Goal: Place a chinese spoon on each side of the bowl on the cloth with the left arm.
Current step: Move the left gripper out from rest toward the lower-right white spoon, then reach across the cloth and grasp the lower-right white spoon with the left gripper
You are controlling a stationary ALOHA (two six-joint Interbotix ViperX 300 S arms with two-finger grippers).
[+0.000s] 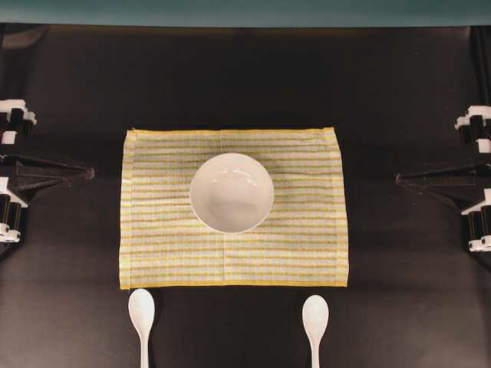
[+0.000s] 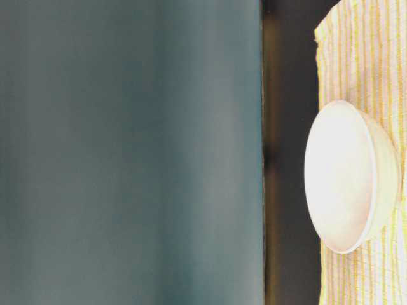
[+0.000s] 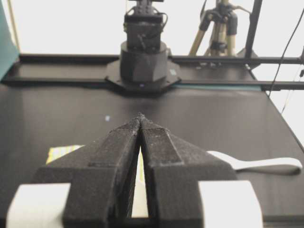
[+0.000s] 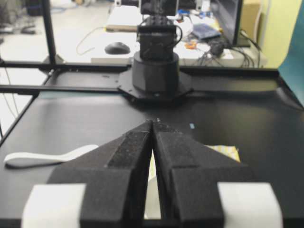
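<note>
The white bowl (image 1: 232,192) (image 2: 350,176) stands in the middle of the yellow-striped cloth (image 1: 161,245) (image 2: 369,51). Two white chinese spoons lie on the black table just in front of the cloth's near edge, scoops toward it: one (image 1: 141,313) by the left corner, the other (image 1: 315,318) right of centre. A spoon (image 3: 259,164) shows to the right of my left gripper's fingers, and one (image 4: 47,157) to the left of my right gripper's. My left gripper (image 1: 90,173) (image 3: 139,115) hovers shut and empty left of the cloth. My right gripper (image 1: 399,178) (image 4: 153,122) is shut and empty on the right.
The black table runs to a teal wall (image 1: 245,11) at the back. Each arm's base (image 3: 143,61) (image 4: 156,66) stands at its table end, facing the other. Bare table surrounds the cloth on all sides.
</note>
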